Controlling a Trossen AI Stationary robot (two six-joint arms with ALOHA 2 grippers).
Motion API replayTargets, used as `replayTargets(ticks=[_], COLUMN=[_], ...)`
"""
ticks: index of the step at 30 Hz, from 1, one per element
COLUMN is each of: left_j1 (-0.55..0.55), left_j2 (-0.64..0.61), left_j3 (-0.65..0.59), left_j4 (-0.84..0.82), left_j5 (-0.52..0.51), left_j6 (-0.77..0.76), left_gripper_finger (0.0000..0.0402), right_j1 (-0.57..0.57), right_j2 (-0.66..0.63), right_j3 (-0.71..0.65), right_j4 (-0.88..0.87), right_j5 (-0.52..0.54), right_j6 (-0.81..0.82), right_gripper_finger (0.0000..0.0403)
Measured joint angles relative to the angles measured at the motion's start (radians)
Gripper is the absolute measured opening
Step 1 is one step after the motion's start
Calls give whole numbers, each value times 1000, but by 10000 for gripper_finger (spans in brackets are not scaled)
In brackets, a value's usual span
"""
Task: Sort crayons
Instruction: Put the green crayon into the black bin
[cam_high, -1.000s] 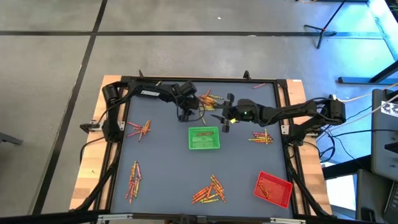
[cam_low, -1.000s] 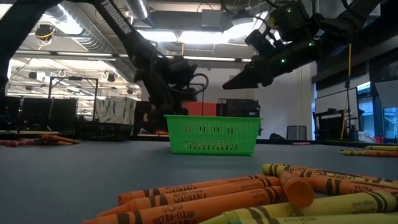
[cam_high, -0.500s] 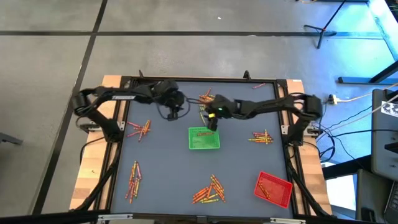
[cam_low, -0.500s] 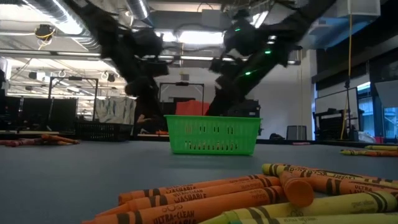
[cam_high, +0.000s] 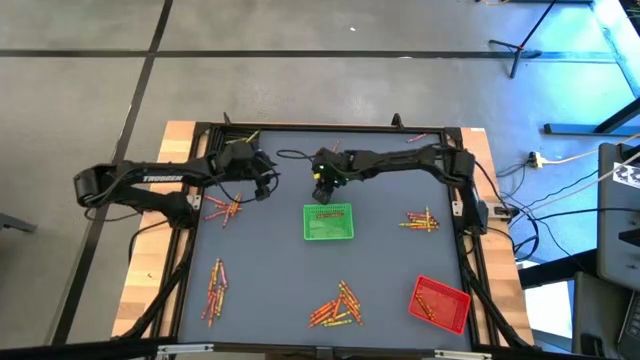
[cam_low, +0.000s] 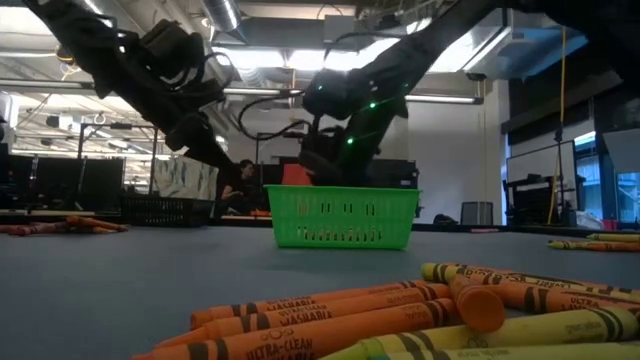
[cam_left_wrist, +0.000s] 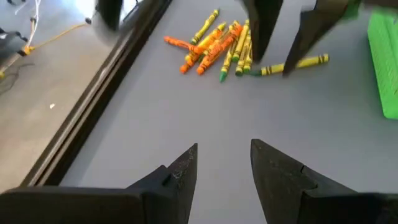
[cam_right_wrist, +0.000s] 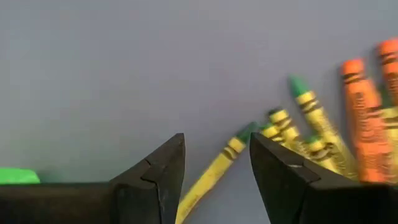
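A heap of yellow and orange crayons (cam_left_wrist: 214, 43) lies on the grey mat near the middle of the far edge. One yellow crayon (cam_right_wrist: 214, 169) lies apart from it, toward the green tray (cam_high: 328, 222). My right gripper (cam_high: 322, 188) hangs open over this crayon, pointing steeply down. Its fingers (cam_left_wrist: 264, 31) stand on either side of the crayon without touching it. My left gripper (cam_high: 266, 182) hovers open and empty above bare mat, left of the heap. The red tray (cam_high: 438, 303) sits at the near right.
Other crayon heaps lie at the left (cam_high: 225, 207), near left (cam_high: 215, 290), near middle (cam_high: 337, 305) and right (cam_high: 422, 218). A black frame (cam_high: 320, 128) rims the mat. Bare mat lies between the heaps.
My left gripper has drawn back from the far heap toward the table's left edge, rising a little. My right gripper has swung toward the left, over to the far heap, tipped steeply down and sunk behind the green tray. No crayon or tray has moved.
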Motion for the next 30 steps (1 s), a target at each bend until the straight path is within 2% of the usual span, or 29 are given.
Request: replayTargets(ticks=[8, 14, 17, 25, 27, 30], left_j1=[-17, -29, -32, -31, -31, -31], left_j2=[-3, -3, -3, -3, -3, -3], left_j3=[-3, -3, -3, -3, -3, -3], left_j4=[19, 35, 37, 39, 39, 39], left_j5=[8, 17, 17, 17, 17, 17], left_j6=[-26, -26, -25, -25, -25, -25], left_gripper_finger=[133, 133, 133, 133, 133, 133], right_j1=[-16, -14, -14, -14, -14, -14], right_j2=[41, 42, 46, 48, 48, 49], right_j3=[16, 16, 15, 12, 12, 12], right_j4=[-54, -57, -58, -36, -34, -33], right_j5=[-14, 14, 18, 13, 13, 12], right_j6=[31, 7, -2, -52, -71, -104], right_gripper_finger=[177, 171, 142, 26, 11, 12])
